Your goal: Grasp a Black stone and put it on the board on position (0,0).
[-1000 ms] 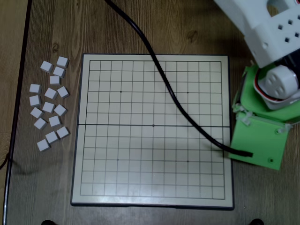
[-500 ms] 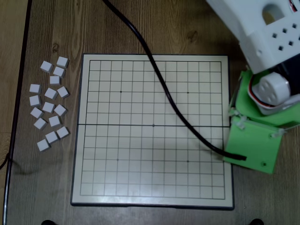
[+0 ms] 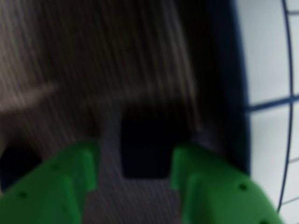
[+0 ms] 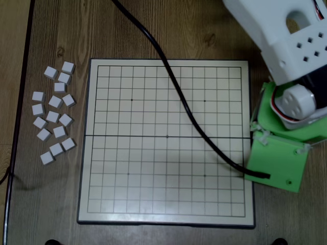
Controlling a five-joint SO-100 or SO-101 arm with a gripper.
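In the blurred wrist view a black stone [image 3: 145,142] lies on the wooden table between my two green fingers. My gripper [image 3: 135,161] is open, a clear gap on the stone's left and the right finger [image 3: 210,186] close beside it. A second dark stone [image 3: 16,163] shows at the lower left. The cream board [image 4: 168,143] fills the overhead view, and its rim [image 3: 233,93] runs down the right of the wrist view. The centre dot of position (0,0) [image 4: 167,136] is bare. In the overhead view my green wrist block [image 4: 278,158] hides the fingertips and the black stones.
Several white blocks [image 4: 53,112] lie loose on the table left of the board. A black cable [image 4: 179,97] crosses the board from the top to the green block. The white arm [image 4: 276,35] covers the upper right corner.
The green wrist block has shifted a little toward the board's right edge and lower in the overhead view, and the cable end moved with it. The board and the white blocks are unchanged.
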